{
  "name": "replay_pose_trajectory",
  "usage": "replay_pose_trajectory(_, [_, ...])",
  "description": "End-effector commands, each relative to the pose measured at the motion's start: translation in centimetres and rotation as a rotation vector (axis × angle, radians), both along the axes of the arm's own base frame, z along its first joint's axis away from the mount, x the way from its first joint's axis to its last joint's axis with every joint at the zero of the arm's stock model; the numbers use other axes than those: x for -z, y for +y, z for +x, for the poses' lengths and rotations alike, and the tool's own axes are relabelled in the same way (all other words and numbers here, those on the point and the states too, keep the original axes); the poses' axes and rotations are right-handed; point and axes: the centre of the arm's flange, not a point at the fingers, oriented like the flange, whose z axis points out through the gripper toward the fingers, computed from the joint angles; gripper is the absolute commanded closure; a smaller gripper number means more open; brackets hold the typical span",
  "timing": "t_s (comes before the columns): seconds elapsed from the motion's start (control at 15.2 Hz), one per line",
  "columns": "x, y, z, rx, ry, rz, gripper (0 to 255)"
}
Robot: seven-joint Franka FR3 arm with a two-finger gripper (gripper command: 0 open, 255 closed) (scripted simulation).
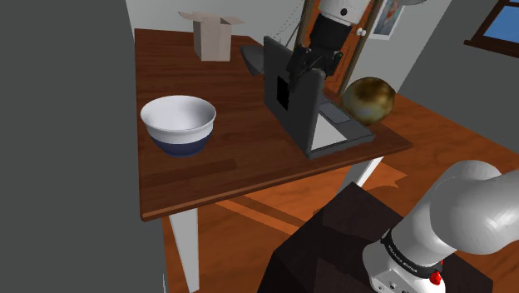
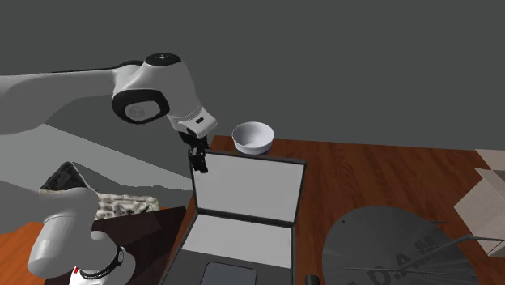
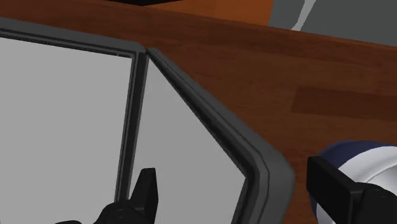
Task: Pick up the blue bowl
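Outwardly, the bowl point(image 1: 178, 125) is two-toned: white inside and around its upper wall, dark blue on the lower part and foot. It is round and deep, and it stands upright and empty on the brown wooden surface point(image 1: 233, 162), toward the shoulder view's left, apart from everything else. To its right in that view stands an open dark grey laptop point(image 1: 295, 104) with a pale grey screen. The black end effector point(image 1: 298, 76) hangs at the top edge of the laptop's lid. Its fingers point(image 3: 145, 188) are spread apart and grip nothing. In the wrist view the lid's corner lies between them, and the bowl peeks out beyond one finger. Farther back sit a cardboard box point(image 1: 212, 35) and a golden-brown sphere point(image 1: 369, 100).
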Motion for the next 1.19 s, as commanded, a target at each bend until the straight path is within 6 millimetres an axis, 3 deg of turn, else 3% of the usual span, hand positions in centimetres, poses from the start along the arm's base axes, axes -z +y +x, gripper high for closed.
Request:
replay_pose_trajectory(0.0, [1.4,1.2,2.2,0.012,0.014,0.012,0])
replay_pose_trajectory(1.12, [9.1,13.0,19.0,0.065,0.053,0.124,0])
